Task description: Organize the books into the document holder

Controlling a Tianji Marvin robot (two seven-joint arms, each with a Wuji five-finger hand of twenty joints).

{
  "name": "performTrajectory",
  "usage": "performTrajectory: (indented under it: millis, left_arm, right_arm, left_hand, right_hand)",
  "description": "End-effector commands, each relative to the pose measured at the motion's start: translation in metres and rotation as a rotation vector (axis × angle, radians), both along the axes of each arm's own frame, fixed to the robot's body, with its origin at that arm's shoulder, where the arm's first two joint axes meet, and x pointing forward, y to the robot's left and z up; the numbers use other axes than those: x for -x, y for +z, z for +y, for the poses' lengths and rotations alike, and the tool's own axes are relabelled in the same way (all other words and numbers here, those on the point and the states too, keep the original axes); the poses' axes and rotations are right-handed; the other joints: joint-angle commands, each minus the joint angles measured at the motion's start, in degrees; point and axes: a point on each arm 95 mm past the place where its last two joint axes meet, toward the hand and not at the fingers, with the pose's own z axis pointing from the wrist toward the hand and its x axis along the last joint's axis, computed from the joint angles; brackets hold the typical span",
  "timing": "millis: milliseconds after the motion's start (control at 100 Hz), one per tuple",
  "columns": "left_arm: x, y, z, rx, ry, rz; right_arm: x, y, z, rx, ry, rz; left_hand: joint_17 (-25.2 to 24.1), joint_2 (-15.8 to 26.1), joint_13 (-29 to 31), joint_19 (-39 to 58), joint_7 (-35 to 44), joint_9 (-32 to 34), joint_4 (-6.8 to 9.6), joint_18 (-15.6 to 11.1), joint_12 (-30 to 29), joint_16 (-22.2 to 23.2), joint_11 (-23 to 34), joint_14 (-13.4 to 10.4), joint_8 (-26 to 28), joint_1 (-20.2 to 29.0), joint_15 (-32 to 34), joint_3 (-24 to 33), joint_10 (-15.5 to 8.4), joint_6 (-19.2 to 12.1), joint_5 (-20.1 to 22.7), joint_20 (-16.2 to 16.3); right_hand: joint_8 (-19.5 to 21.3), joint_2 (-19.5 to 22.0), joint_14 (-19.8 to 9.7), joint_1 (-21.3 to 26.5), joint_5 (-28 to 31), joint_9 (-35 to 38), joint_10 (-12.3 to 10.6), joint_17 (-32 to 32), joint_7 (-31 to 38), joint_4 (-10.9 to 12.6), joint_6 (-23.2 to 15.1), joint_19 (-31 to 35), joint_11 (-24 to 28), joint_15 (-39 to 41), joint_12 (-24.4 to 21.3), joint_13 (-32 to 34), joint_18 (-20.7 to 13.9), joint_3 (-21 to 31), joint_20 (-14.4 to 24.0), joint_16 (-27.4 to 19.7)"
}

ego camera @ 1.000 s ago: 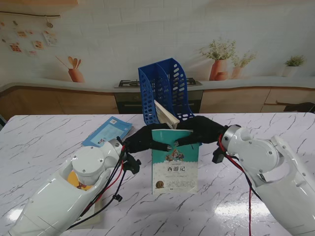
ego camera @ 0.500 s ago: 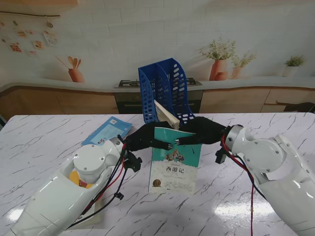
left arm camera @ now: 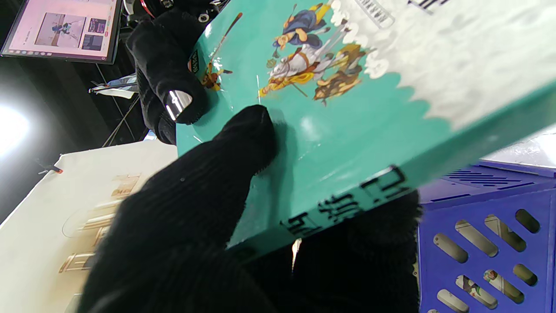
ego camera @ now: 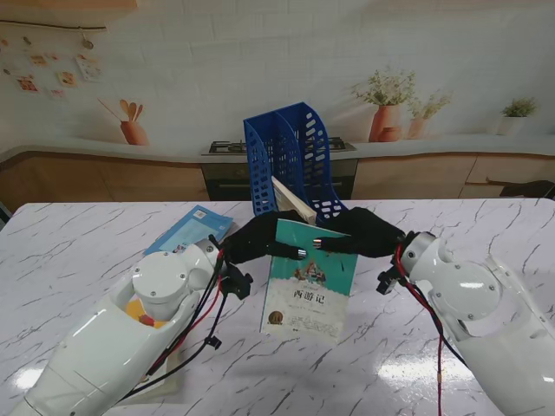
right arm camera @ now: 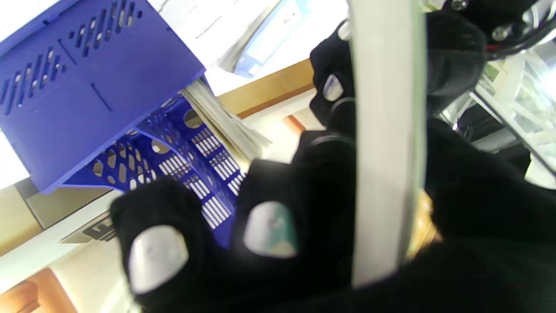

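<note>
The white marble-patterned table [ego camera: 78,234] is covered at the lower left of the stand view by the white left arm [ego camera: 113,338] and at the lower right by the white right arm [ego camera: 494,321]; both are cut off by the bottom edge. The blue perforated plastic document holder [ego camera: 290,156] is seen at the upper centre, farther from the camera, and its base is hidden behind the hands. A cream-edged book [ego camera: 293,201] is leaned inside it; which compartment it occupies cannot be told. The teal paperback book with the illustrated cover [ego camera: 308,282] is held tilted at the frame's centre, just in front of the holder, its top edge visible between the black gloves. A light blue flat book [ego camera: 189,231] is laid on the table at centre left, partly hidden by the left arm. A yellow object under that arm cannot be identified.

The black-gloved left hand [ego camera: 256,243] is closed on the teal book's top left corner, its thumb pressed on the cover and its fingers [left arm camera: 373,234] curled beneath the spine in the left wrist view. The black-gloved right hand [ego camera: 360,234] is clamped on the top right corner; in the blurred right wrist view the page edge is pinched between thumb and fingers [right arm camera: 269,226].
</note>
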Motion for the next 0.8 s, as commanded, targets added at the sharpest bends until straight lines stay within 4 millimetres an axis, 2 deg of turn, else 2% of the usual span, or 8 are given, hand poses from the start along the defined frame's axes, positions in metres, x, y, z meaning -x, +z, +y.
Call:
performTrajectory:
  millis: [0,90,130,170,270,340,460,790]
  left_arm:
    - [-0.001,0.002,-0.002,0.021,-0.002,-0.018]
    - [-0.001,0.002,-0.002,0.025,-0.001,-0.022]
    - [-0.001,0.002,-0.002,0.022,-0.004,-0.028]
    - [-0.001,0.001,-0.001,0.016,-0.006,-0.033]
    - [0.001,0.000,0.001,0.013,-0.005,-0.041]
    - [0.002,0.001,0.003,0.016,0.003,-0.046]
    - [0.004,0.003,0.008,0.019,0.028,-0.052]
    - [0.007,0.011,0.030,-0.011,0.132,-0.076]
  right_arm:
    - [0.005,-0.002,0.004,-0.031,-0.005,0.011]
    - [0.007,0.000,0.002,-0.057,-0.035,-0.001]
    - [0.007,0.001,0.001,-0.067,-0.045,-0.004]
    - [0.008,0.003,0.000,-0.074,-0.056,-0.005]
    - [0.010,0.007,-0.003,-0.089,-0.075,-0.003]
    - [0.011,0.010,-0.005,-0.096,-0.092,-0.005]
    - [0.012,0.013,-0.007,-0.112,-0.124,-0.016]
    - [0.015,0.028,-0.018,-0.132,-0.204,-0.053]
  left_hand:
    - [-2.5,6.3,0.4,-3.1,-0.4,0.4,2.97,-2.4,-2.5,-1.5,-1.7,0.4,-2.3,7.8,0.3,2.4,0.5,-1.4,0.8,0.2]
    - [-7.0,7.3,-2.4,-3.4,-3.2,-0.7,3.55,0.1,-4.9,-3.1,-3.2,1.4,-5.3,7.5,-0.9,-0.3,0.7,-1.2,0.7,3.0]
    - [-10.4,7.5,-4.6,-4.9,-4.9,-1.4,3.84,2.0,-6.0,-4.3,-4.1,2.3,-6.5,6.4,-2.0,-2.1,0.3,-1.4,0.2,7.3]
    - [-14.0,7.5,-6.8,-6.8,-7.7,-2.7,3.75,3.8,-7.8,-5.6,-4.8,3.1,-8.5,4.5,-4.2,-3.0,0.1,-1.4,0.2,9.0]
    - [-23.3,8.8,-13.4,-13.5,-16.4,-11.8,3.82,7.0,-16.2,-9.4,0.9,4.3,-11.1,-1.1,-10.3,-5.5,0.8,-0.2,0.3,13.1]
    - [-28.5,10.8,-17.2,-18.0,-21.2,-15.4,4.25,8.3,-23.2,-11.7,1.6,4.9,-12.1,-4.8,-14.4,-6.8,1.1,0.9,-0.2,12.9]
    - [-34.1,13.3,-21.8,-22.7,-25.5,-18.5,5.42,9.5,-24.8,-14.3,-0.2,5.7,-12.8,-8.0,-19.7,-8.9,1.4,1.5,-0.8,11.5]
    - [-38.0,14.6,-25.3,-26.5,-29.4,-21.0,5.46,9.6,-25.6,-16.3,-2.4,5.6,-13.8,-9.0,-24.2,-12.6,1.0,1.6,-1.3,9.5]
  right_hand:
    - [1.4,3.2,-13.2,0.3,7.7,7.7,-1.3,3.2,12.4,5.4,7.1,16.2,2.4,2.5,-0.1,-0.9,-24.0,6.1,1.6,1.1]
    - [0.8,3.2,-13.2,-0.2,7.9,8.1,-1.3,3.2,13.0,5.7,7.6,16.2,2.5,2.6,-0.7,-0.9,-23.8,7.3,2.1,1.4]
    - [0.8,3.2,-13.3,-0.3,7.9,8.1,-1.3,3.2,13.1,5.7,7.6,16.2,2.6,2.6,-0.8,-0.9,-23.8,7.5,2.2,1.4]
    - [0.6,3.1,-13.3,-0.4,7.9,8.1,-1.3,3.2,13.2,5.8,7.7,16.2,2.6,2.6,-0.9,-0.9,-23.8,7.6,2.3,1.4]
    - [0.4,3.0,-13.5,-0.4,7.9,8.1,-1.4,3.2,13.3,5.9,7.8,16.2,2.7,2.5,-1.1,-0.9,-23.8,7.7,2.4,1.5]
    - [0.3,3.1,-13.5,-0.4,7.9,8.1,-1.4,3.2,13.3,5.9,7.9,16.2,2.7,2.5,-1.2,-0.9,-23.8,7.7,2.4,1.5]
    - [0.1,2.8,-13.4,-0.3,7.9,8.1,-1.2,3.2,13.4,6.0,8.2,16.2,2.9,2.5,-1.4,-0.9,-23.8,7.8,2.4,1.6]
    - [-0.3,2.6,-13.2,-0.1,8.0,8.1,-1.0,3.2,13.7,6.2,8.8,16.2,3.3,2.6,-1.9,-0.9,-23.7,8.1,2.7,1.7]
